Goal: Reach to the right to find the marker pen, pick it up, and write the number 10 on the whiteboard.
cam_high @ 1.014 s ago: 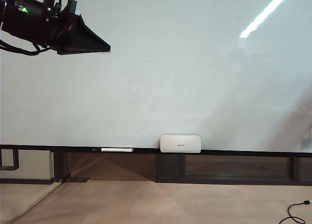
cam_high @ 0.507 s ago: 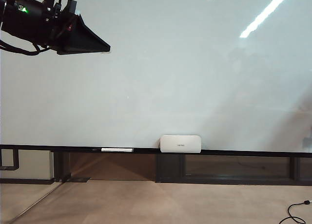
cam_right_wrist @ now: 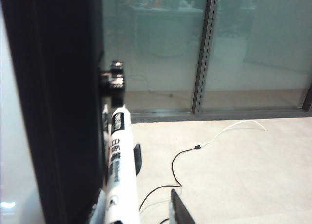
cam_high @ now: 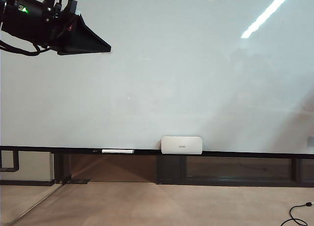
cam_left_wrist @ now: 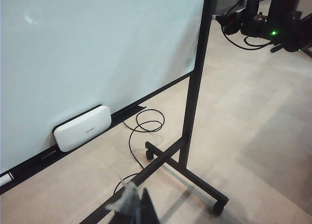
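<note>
The left arm hangs high at the upper left of the exterior view, level, a green light on its body. Its left end effector is a black wedge close to the whiteboard, and its jaws are together. The right arm, also showing a green light, is out past the board's right edge, beyond the black stand post. Its right end effector is open. The marker pen stands between the jaws beside the dark board frame, and floor shows between the pen and the far black finger. A white rounded box and a long white stick sit on the black ledge. The floor is beige, with a black cable looping near the stand's wheeled foot; glass partitions lie beyond. Black print runs along the pen's barrel, and the box has a small grey mark; both are too small to read.
</note>
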Motion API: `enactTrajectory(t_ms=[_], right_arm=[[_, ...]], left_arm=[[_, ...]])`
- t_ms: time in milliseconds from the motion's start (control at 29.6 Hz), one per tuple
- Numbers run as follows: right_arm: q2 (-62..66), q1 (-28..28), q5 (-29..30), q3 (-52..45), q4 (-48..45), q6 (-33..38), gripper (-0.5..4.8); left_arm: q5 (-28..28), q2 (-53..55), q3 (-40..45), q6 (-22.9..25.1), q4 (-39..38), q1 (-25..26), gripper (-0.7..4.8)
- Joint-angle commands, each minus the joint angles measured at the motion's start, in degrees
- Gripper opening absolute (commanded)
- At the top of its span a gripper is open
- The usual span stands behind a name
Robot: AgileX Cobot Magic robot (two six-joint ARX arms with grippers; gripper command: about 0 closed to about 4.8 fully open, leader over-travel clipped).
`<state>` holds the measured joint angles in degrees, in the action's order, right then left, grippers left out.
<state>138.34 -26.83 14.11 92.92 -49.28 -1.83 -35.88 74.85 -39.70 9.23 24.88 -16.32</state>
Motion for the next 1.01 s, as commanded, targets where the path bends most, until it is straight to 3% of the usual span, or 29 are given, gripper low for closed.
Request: enactTrajectory(t_ms=[34, 406, 575, 744, 811, 1014], right_arm=[[0.4, -0.1, -0.2, 1.8, 1.7, -0.2, 1.71], [0.4, -0.1, 0.0, 1.8, 1.3, -0.2, 1.7], [0.4, 0.0, 0.0, 1.8, 1.5, -0.2, 1.35], [0.4, 0.0, 0.9, 1.8, 2.0, -0.2, 1.45], [0.4, 0.0, 1.1, 1.8, 2.6, -0.2, 1.8], [0.4, 0.0, 1.2, 1.8, 4.5, -2.4, 1.82]], left_arm=[[-0.3, -0.2, -0.3, 0.2, 1.0, 0.0, -0.06], [-0.3, -0.2, -0.3, 0.2, 1.4, 0.0, -0.06], [-0.3, -0.2, -0.3, 0.3, 1.4, 0.0, -0.06], [-0.3, -0.2, -0.3, 0.4, 1.4, 0.0, -0.06], [-0.3, -0.2, -0.3, 0.4, 1.4, 0.0, -0.06], [-0.3, -0.2, -0.3, 0.4, 1.4, 0.0, -0.06]])
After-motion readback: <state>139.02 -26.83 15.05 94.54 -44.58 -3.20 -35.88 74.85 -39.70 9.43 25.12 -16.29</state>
